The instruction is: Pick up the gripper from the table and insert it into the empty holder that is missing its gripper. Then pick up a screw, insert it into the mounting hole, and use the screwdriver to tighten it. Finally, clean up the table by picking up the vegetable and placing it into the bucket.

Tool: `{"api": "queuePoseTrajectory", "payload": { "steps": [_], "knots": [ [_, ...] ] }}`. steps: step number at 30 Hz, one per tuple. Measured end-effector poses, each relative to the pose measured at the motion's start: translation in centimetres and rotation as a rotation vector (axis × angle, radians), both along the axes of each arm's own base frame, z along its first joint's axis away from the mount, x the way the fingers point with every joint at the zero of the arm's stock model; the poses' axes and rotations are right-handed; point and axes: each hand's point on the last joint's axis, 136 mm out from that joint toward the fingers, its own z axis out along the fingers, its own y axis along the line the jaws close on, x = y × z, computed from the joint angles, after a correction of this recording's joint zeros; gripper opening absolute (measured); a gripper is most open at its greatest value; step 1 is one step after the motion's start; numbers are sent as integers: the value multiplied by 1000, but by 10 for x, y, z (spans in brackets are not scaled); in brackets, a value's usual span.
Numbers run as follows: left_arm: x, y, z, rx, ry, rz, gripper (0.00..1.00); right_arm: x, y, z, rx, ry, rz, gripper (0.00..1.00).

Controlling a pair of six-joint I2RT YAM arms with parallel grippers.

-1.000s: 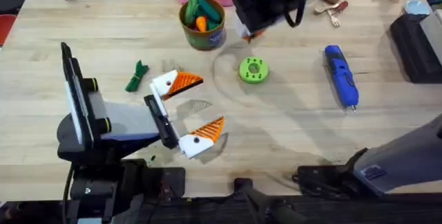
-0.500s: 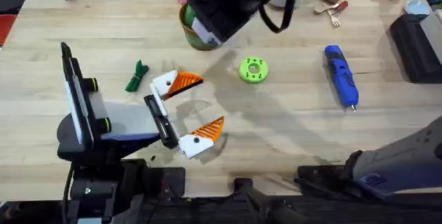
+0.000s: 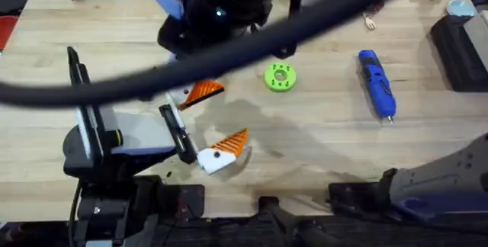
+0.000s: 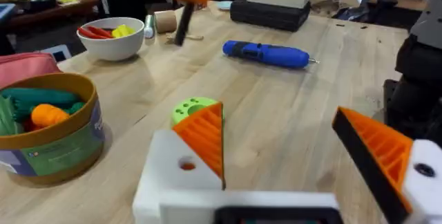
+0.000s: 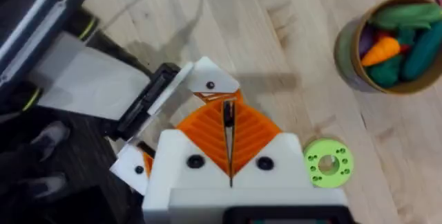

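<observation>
Right wrist view gives us a thin dark pin (image 5: pixel 228 115), probably the screw, clamped between the right gripper (image 5: pixel 228 128) fingers, just above the white blocky plastic holder (image 5: pixel 199 72) on the left gripper (image 3: pixel 219 117), whose fingers stand apart. Next we must line it up with the mounting hole (image 5: pixel 209 86).

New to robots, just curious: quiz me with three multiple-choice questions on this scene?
1. Where is the blue screwdriver? A in the bucket; B flat on the table; C in the white bowl.
2. What colour is the round disc? A red; B bright green; C white.
3. How do the left gripper's jaws stand? A shut tight; B clamped on the disc; C wide apart.
Answers: B, it lies on bare wood; B, it is plainly green; C, a wide gap shows between them.
</observation>
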Motion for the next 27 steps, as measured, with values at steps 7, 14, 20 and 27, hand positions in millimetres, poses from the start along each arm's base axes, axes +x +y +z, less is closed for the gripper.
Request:
{"api": "queuePoseTrajectory", "payload": {
  "steps": [7,14,20,27],
  "knots": [
    [0,0,0,0,0,0,985,-9,5,-1,0,-3,83,5],
    [0,0,0,0,0,0,985,-10,10,-15,-37,11,116,5],
    [0,0,0,0,0,0,985,-9,13,-31,-81,31,131,5],
    [0,0,0,0,0,0,985,-8,15,-40,-101,36,144,5]
  ]
}}
